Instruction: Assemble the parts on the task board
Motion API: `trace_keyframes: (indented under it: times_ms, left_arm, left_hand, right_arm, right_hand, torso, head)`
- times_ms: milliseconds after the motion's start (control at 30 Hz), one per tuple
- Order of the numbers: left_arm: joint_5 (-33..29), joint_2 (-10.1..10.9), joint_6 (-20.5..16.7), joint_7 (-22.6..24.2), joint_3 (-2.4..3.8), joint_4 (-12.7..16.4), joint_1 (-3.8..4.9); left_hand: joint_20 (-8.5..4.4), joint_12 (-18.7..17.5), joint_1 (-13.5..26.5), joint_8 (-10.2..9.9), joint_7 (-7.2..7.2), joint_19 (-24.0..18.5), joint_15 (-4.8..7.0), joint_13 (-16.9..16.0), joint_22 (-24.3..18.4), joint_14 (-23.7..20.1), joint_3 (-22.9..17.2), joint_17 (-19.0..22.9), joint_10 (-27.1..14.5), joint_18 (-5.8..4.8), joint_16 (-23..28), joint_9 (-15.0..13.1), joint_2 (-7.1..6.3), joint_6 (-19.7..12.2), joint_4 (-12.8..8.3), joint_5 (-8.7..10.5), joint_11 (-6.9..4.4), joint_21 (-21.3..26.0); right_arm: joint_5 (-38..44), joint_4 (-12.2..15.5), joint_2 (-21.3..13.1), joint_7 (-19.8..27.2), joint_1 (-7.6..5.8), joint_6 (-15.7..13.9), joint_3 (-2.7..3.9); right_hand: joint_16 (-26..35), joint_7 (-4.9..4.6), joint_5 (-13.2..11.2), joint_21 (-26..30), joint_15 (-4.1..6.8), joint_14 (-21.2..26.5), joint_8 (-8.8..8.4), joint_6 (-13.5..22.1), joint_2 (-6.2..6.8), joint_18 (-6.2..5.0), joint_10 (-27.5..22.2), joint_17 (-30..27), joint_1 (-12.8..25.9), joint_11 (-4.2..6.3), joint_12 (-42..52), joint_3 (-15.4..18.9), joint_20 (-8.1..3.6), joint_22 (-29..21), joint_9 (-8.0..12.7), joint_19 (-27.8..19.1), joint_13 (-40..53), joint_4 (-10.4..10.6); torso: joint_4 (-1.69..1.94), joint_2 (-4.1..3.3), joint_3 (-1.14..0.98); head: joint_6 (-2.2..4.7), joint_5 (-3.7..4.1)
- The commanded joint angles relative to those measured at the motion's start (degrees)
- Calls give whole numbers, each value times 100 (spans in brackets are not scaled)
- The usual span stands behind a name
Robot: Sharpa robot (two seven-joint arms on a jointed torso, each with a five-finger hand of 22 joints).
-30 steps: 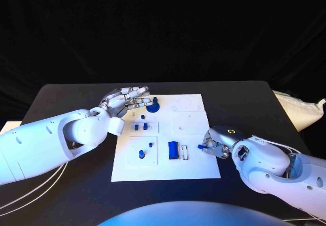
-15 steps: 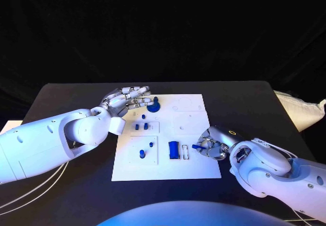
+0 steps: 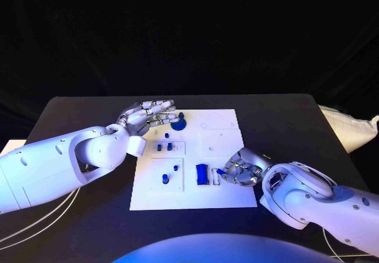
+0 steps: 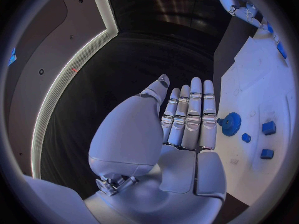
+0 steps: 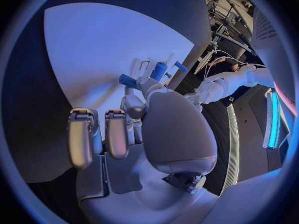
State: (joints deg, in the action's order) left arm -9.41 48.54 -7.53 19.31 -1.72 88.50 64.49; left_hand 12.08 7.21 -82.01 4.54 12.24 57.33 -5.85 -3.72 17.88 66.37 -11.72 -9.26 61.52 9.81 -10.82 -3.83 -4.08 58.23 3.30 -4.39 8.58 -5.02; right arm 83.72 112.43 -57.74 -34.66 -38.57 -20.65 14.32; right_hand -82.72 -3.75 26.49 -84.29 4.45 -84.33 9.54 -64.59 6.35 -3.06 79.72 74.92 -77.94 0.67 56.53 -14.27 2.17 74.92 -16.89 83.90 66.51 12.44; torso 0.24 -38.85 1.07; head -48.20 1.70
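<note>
Black counter [image 3: 87, 109], dark backdrop. Task board [image 3: 225, 118] at centre. My right hand [image 3: 239, 168] pinches a small blue part [image 3: 220, 172] over board's right edge; left hand [image 3: 148, 116] empty, fingers apart, at far-left corner.

Task board [image 3: 225, 139] white, on black table [image 3: 87, 112]. Both arms white; left hand [image 3: 148, 116] and right hand [image 3: 239, 167] silver. Parts blue: small blue piece [image 5: 129, 80] at the right hand's fingertips, round blue gear [image 3: 178, 124] just beside the left hand's fingertips, taller blue block [image 3: 201, 174] near the right fingers. Backdrop plain black, no pattern anywhere.
</note>
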Motion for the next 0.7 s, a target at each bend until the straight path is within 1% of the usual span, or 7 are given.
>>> trace_keyframes:
  times_ms: [33,133,233,367,500,533,700]
  left_arm:
    - [21,-12,112,37,4,16,1]
    - [21,-14,114,36,4,15,1]
    - [21,-16,116,36,4,15,1]
    - [21,-17,117,33,4,15,1]
    - [21,-19,123,26,4,17,1]
    - [21,-19,121,24,4,18,1]
    - [21,-20,136,14,4,42,1]
  left_hand:
    - [7,-27,45,-4,-20,49,9,-8,-5,35,-24,10,1,74,28,-4,32,-26,6,-18,20,-33]
    - [7,-27,45,-4,-20,49,9,-8,-5,35,-24,10,1,74,28,-4,32,-26,6,-18,20,-33]
    - [7,-27,45,-4,-20,49,9,-8,-5,35,-24,10,1,74,28,-4,32,-26,6,-18,20,-33]
    - [7,-27,45,-4,-20,49,9,-8,-5,35,-24,10,1,74,28,-4,32,-26,6,-18,20,-33]
    - [7,-27,45,-4,-20,49,9,-8,-5,35,-24,10,1,74,28,-4,32,-26,6,-18,20,-33]
    - [7,-27,45,-4,-20,49,9,-8,-5,35,-24,10,1,74,28,-4,32,-26,6,-18,20,-33]
    - [7,-27,45,-4,-20,49,9,-8,-5,35,-24,10,1,74,28,-4,32,-26,6,-18,20,-33]
  right_arm:
    - [-333,-42,67,23,0,195,-2]
    - [-339,-82,132,23,0,237,-3]
    - [-294,-110,187,17,0,237,-3]
    - [-222,-128,230,9,0,258,-4]
    - [-111,-146,246,-3,0,456,-4]
    - [-71,-146,248,-4,0,527,-4]
    - [73,-149,264,-7,0,734,-4]
  right_hand:
    - [-24,-7,36,-15,11,-362,-2,-54,-10,92,38,387,85,12,1,10,-49,639,-18,174,-3,62]
    - [-26,-5,45,-16,12,-363,-1,-60,-15,92,46,392,153,13,-8,26,-51,641,-30,175,-8,96]
    - [-30,-5,35,-20,10,-364,0,-68,-20,94,58,398,280,12,-18,74,-51,647,-46,177,-13,168]
    - [-41,0,21,-23,12,-368,4,-84,-35,95,78,416,449,14,-21,168,-52,653,-70,180,-13,265]
    - [-49,6,-6,-26,15,-370,4,-99,-83,96,90,430,602,18,-41,254,-53,659,-93,182,-24,361]
    - [-55,9,-9,-31,17,-372,5,-107,-94,98,101,440,656,19,-31,287,-53,666,-100,186,-16,384]
    - [-77,22,-8,-52,24,-379,12,-136,-128,105,127,475,772,29,-19,372,-55,700,-123,203,-8,403]
  torso:
    - [2,1,-1]
    - [1,1,-5]
    - [5,2,-5]
    - [2,-2,-3]
    - [4,-1,-1]
    - [2,0,-4]
    - [-8,-3,-5]
  head:
    - [-3,3]
    - [-2,-6]
    - [-2,-5]
    - [-2,-12]
    - [-8,-15]
    - [-10,-17]
    - [-20,-17]
